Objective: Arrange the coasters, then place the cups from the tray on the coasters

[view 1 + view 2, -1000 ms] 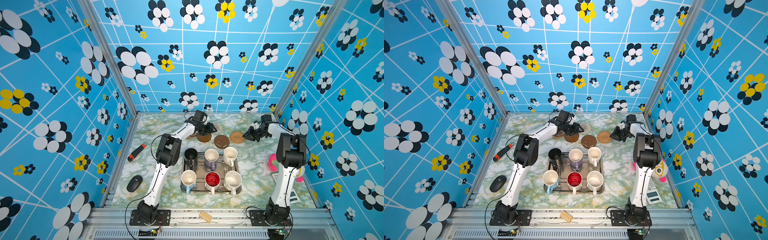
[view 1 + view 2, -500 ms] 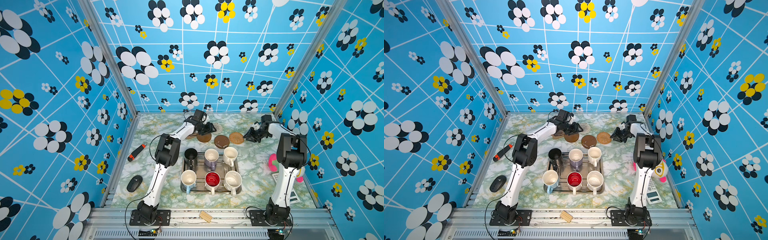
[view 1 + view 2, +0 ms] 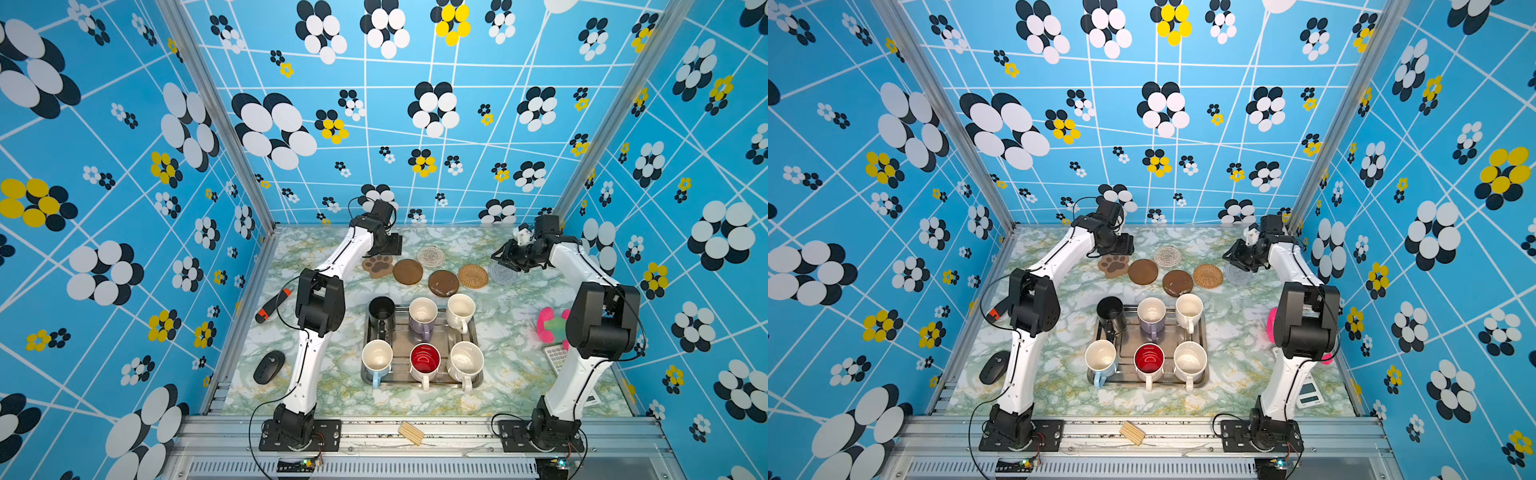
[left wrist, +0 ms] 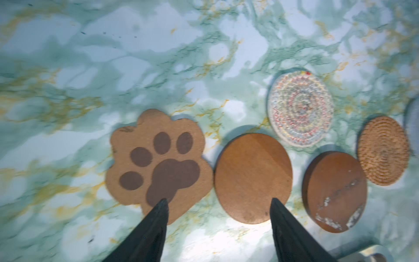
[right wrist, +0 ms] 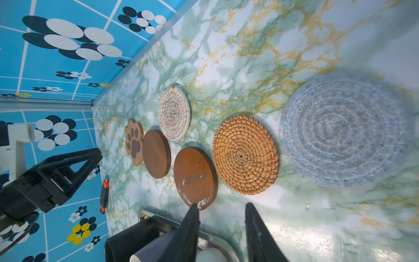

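Observation:
Six coasters lie in a row behind the tray (image 3: 399,345): brown paw (image 3: 377,264), dark-brown disc (image 3: 407,272), whitish lacy disc (image 3: 431,255), second dark-brown disc (image 3: 443,283), rattan disc (image 3: 473,276) and grey spiral disc (image 3: 503,273). Six cups stand in the tray: black (image 3: 381,309), lavender (image 3: 422,316), cream (image 3: 460,311), light blue (image 3: 377,357), red-inside (image 3: 424,359) and speckled (image 3: 466,359). My left gripper (image 4: 218,200) hangs open above the paw (image 4: 158,163) and the first disc (image 4: 252,177), holding nothing. My right gripper (image 5: 221,205) is open and empty beside the grey spiral disc (image 5: 344,131).
An orange-black tool (image 3: 272,305) and a black mouse (image 3: 269,367) lie along the left edge. A pink-green toy (image 3: 550,326) and a small keypad device (image 3: 555,357) sit at the right, partly behind the right arm. The patterned back wall stands close behind both grippers.
Both grippers have opened wider. The right gripper has let go of the grey spiral disc and drawn back to the right; the left gripper has moved left toward the paw coaster.

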You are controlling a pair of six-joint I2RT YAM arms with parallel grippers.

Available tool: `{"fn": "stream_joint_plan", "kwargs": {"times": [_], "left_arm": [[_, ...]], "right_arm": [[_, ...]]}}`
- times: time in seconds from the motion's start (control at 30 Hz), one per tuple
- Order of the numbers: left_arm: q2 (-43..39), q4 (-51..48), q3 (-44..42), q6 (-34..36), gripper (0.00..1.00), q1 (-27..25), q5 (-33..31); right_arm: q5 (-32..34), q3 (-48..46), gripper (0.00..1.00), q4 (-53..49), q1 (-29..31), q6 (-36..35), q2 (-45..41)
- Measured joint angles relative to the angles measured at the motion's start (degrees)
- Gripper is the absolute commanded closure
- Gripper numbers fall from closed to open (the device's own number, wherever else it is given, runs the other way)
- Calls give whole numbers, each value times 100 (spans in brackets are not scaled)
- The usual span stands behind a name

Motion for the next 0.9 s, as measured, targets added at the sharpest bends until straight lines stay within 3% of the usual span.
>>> {"fn": "stream_joint_plan", "kwargs": {"times": [0.23,0.9], "left_arm": [[417,-507,356,245,22,-17,-717],[1154,-367,883,101,22,-192,-1401]], "right_arm": [[-55,-387,60,315,216,190,-326],[-262,-1014,60,1093,321,588,-957]]}}
